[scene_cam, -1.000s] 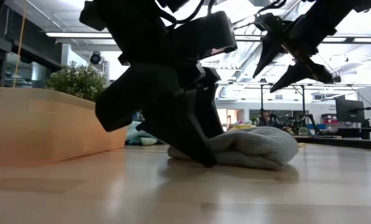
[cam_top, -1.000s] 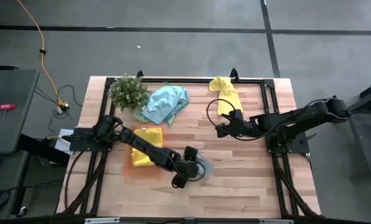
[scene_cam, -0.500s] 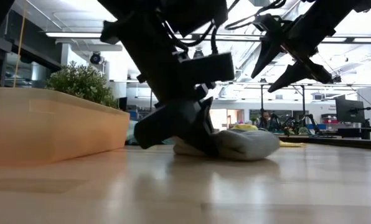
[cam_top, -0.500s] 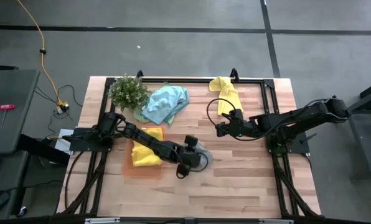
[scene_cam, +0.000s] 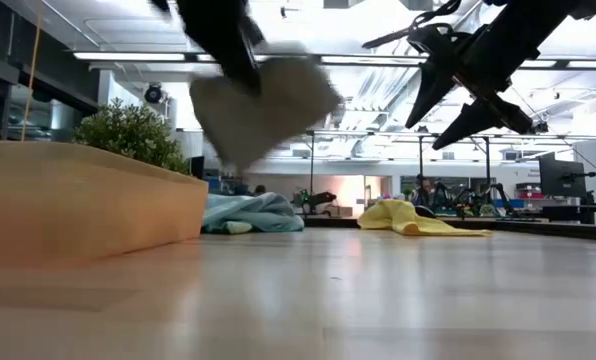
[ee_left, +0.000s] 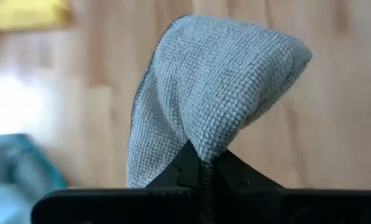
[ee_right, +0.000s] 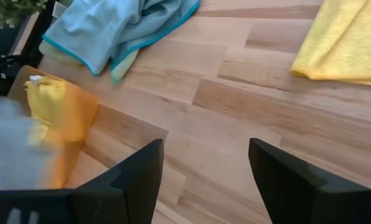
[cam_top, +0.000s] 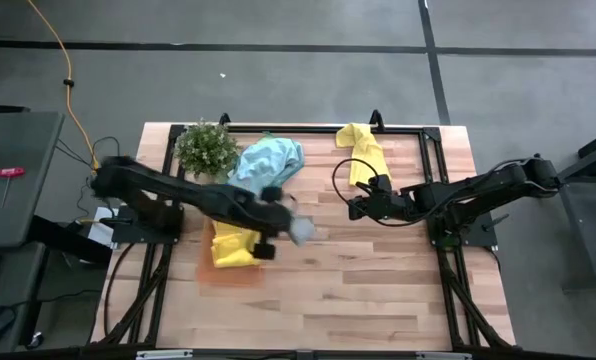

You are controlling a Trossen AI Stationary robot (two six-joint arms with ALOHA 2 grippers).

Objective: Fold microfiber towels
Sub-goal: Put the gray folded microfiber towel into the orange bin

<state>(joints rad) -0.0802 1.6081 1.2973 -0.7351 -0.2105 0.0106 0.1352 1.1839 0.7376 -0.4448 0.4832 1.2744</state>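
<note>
Grey towel (ee_left: 216, 93) (nubby weave), bunched, pinched by left fingers (ee_left: 235, 174)

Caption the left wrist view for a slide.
Left gripper shut on a folded grey microfiber towel, lifted above the light wooden table.

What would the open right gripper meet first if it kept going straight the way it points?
Probably bare wooden tabletop: the right gripper points across open boards. Further on lie the translucent orange tray with a folded yellow towel in it, though depth is hard to judge.
</note>
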